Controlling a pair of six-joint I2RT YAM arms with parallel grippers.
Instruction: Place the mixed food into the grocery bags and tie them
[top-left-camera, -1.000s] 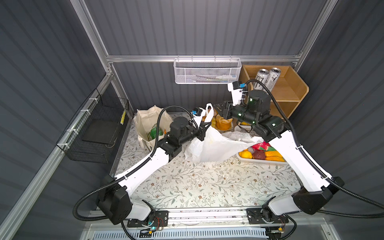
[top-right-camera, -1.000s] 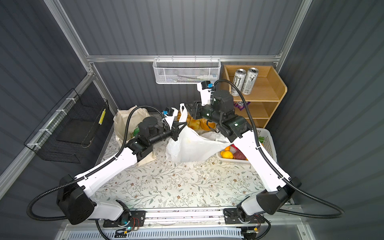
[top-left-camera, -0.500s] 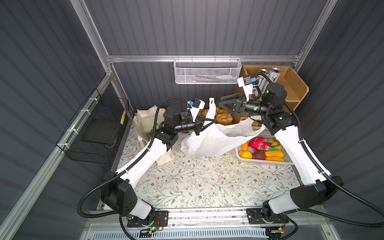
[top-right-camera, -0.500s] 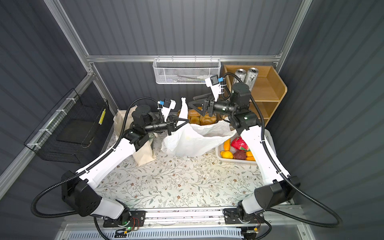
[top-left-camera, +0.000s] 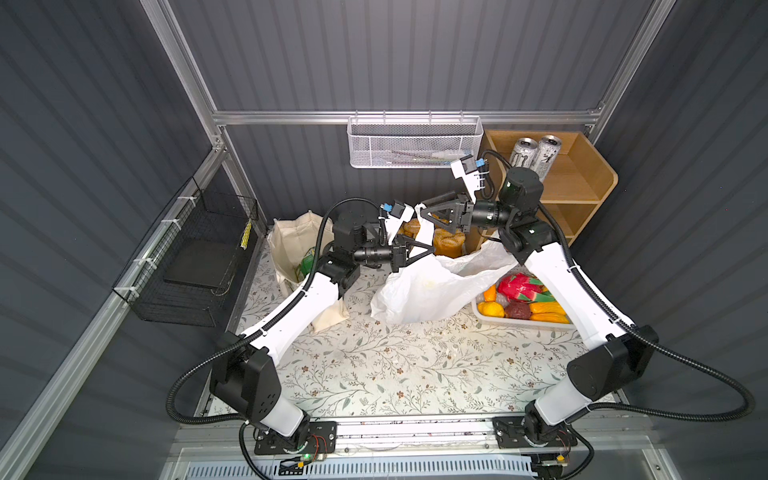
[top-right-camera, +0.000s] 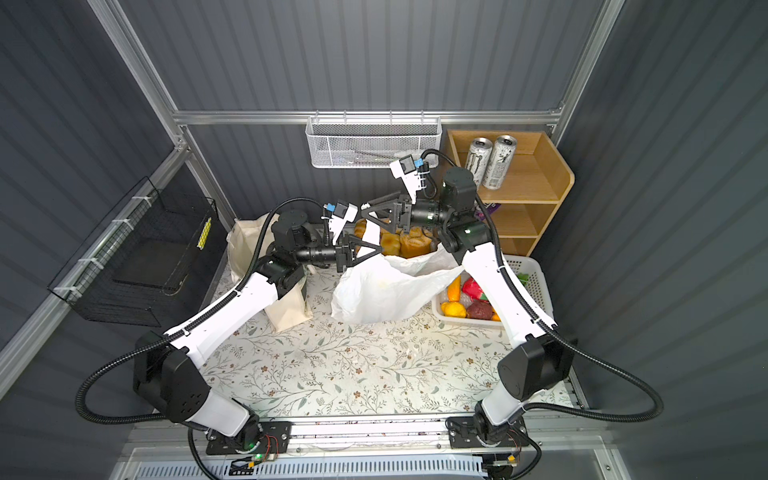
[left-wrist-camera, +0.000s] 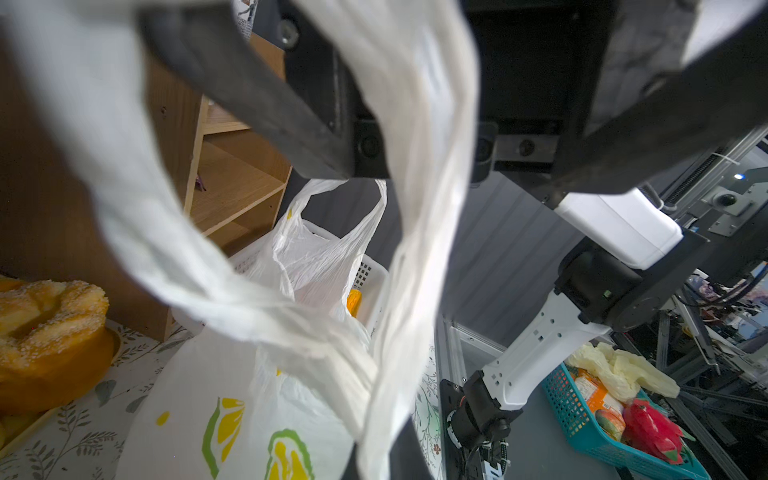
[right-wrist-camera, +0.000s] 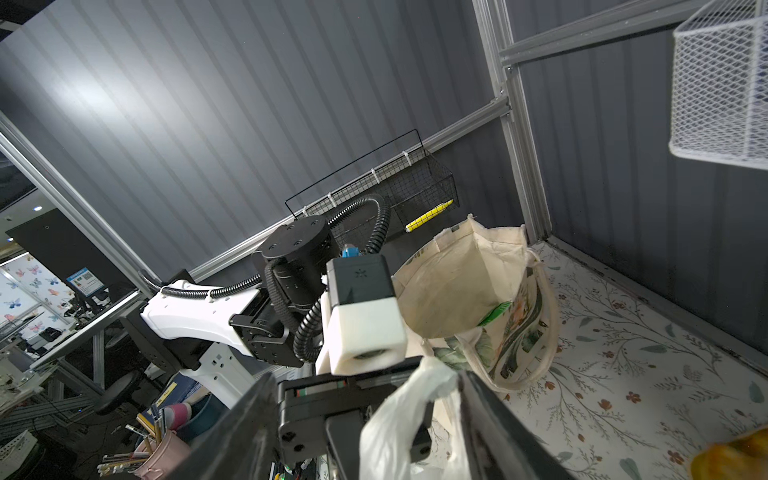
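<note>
A white plastic grocery bag (top-left-camera: 428, 291) (top-right-camera: 382, 291) stands in the middle of the table with its mouth slack. My left gripper (top-left-camera: 432, 249) (top-right-camera: 378, 248) (left-wrist-camera: 374, 453) is shut on one loop handle (top-left-camera: 424, 230) (left-wrist-camera: 415, 208) and holds it up. My right gripper (top-left-camera: 432, 208) (top-right-camera: 365, 210) (right-wrist-camera: 363, 376) stands open, level with it, and the handle strip (right-wrist-camera: 399, 424) runs between its spread fingers. The canvas tote (top-left-camera: 291, 237) (right-wrist-camera: 465, 282) stands open at back left with a green packet (top-left-camera: 307, 262) inside. Toy produce (top-left-camera: 519, 286) lies in the white basket (top-left-camera: 523, 323) on the right.
Bread rolls (top-left-camera: 446, 243) (left-wrist-camera: 45, 316) sit right behind the two grippers. A wooden shelf (top-left-camera: 582, 187) with two cans (top-left-camera: 536, 156) fills the back right corner. A white mesh basket (top-left-camera: 415, 143) hangs on the back wall, a black wire basket (top-left-camera: 195, 266) on the left wall.
The left gripper has moved the bag handle slightly to the right. The right wrist has swung level and its jaws have spread wider around the handle.
</note>
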